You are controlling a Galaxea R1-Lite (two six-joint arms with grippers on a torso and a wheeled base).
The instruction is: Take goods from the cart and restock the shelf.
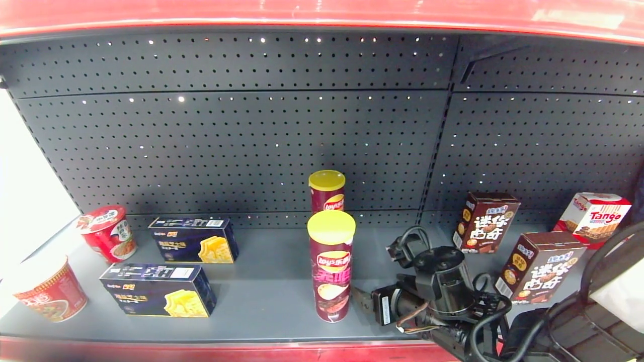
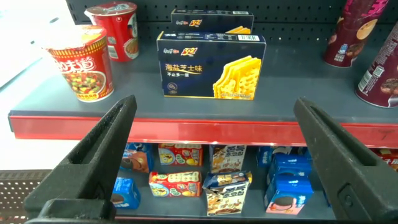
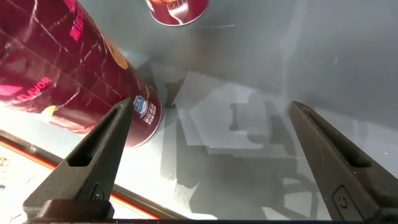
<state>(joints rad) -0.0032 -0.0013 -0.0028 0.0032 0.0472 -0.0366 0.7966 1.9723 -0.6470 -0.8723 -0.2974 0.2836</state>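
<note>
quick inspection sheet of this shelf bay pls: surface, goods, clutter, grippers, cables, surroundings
surface: grey shelf board with a red front lip, gaps between goods
job's things: front chip can and rear chip can upright mid-shelf; front cracker box, rear cracker box and two cup noodles to the robot's left; two brown biscuit boxes and a wafer box to its right
clutter: nothing seen
grippers: right gripper open, empty, low over the board beside the front chip can; left gripper open, empty, before the red lip
cables: black cables looped at the right wrist
surroundings: perforated back panel; stocked lower shelf
</note>
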